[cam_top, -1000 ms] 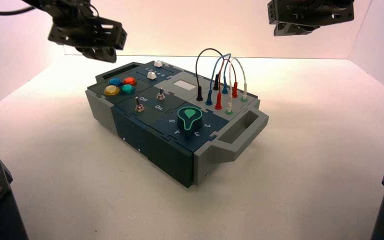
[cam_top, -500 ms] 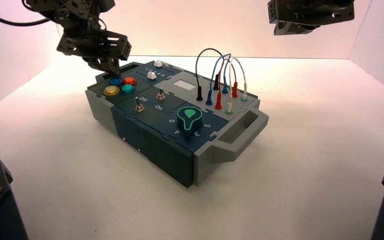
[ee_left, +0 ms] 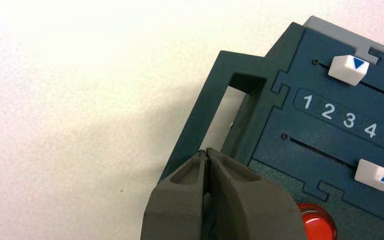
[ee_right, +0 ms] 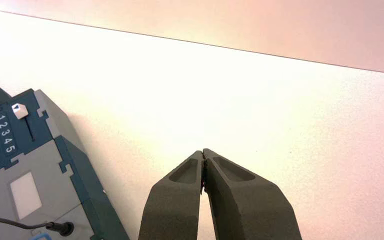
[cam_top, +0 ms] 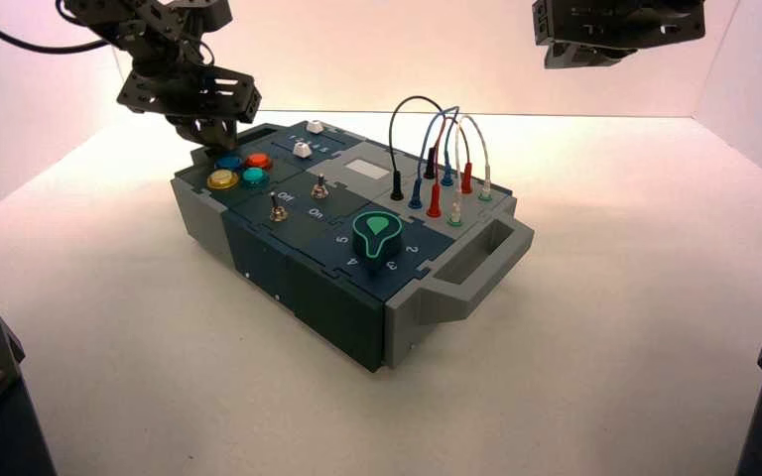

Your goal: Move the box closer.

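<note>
Box [cam_top: 303, 228]: large, dark blue and grey, lying flat on the bench, turned diagonally. Dark handle at far-left end, grey handle at near-right end. Four buttons near the far-left end: blue, red, yellow, green. Two white sliders beyond, two toggle switches mid-panel, green-marked dial near the grey handle. Looped black, blue, red, white wires plugged in at right.

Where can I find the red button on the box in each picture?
High view: the red button is left of the middle, beside the blue one.
Left wrist view: it's at the bottom edge, just right of the left gripper.
Right wrist view: it isn't there.
Shared landmark: the numbers 1 to 5 on the box.
</note>
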`<state>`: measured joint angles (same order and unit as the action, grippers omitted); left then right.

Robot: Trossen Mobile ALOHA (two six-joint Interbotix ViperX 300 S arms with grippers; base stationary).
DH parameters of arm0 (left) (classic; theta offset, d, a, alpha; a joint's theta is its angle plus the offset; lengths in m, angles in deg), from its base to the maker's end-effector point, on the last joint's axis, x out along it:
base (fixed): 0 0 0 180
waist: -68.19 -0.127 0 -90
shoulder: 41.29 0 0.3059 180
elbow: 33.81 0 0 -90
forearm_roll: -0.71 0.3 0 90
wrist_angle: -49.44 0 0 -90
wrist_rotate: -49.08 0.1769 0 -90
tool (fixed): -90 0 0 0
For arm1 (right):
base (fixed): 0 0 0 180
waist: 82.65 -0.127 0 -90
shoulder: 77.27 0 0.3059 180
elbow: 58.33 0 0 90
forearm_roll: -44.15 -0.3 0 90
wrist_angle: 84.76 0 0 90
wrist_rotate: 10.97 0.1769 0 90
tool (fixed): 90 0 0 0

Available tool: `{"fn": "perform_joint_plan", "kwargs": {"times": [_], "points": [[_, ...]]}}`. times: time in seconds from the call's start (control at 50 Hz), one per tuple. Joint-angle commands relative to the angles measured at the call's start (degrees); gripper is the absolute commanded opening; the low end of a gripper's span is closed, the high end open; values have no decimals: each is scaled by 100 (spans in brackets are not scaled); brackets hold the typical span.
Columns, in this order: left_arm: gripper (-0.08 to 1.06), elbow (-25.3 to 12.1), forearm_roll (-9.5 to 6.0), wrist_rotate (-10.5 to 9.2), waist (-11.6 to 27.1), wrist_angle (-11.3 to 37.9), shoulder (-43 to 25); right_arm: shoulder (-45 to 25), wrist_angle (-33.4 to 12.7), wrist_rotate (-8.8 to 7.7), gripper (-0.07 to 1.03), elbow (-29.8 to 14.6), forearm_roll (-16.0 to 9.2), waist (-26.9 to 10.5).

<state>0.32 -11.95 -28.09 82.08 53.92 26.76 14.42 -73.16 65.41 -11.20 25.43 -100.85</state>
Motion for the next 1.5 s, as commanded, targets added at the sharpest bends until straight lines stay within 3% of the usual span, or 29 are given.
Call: {"fn": "perform_joint_plan", "kwargs": {"times": [0.02, 0.34, 0.6, 1.14, 1.26, 1.5], "points": [[-3, -97, 9, 9, -62, 404, -132, 141, 53, 18, -2, -62, -9, 9], [-3, -369, 18, 9, -211, 1371, -466, 211, 53, 18, -2, -62, -9, 9], [-3, -237, 18, -26, -554, 1863, -536, 211, 53, 18, -2, -70, -9, 9], [-3, 9, 9, -176, -422, 2127, -404, 211, 62, 18, -2, -70, -9, 9], [-3, -88, 18, -167, -360, 2698, -466, 211, 62, 18, -2, -79, 0, 9], [-3, -114, 0, -229, -202, 2900, -167, 211, 62, 18, -2, -79, -9, 9]]}}
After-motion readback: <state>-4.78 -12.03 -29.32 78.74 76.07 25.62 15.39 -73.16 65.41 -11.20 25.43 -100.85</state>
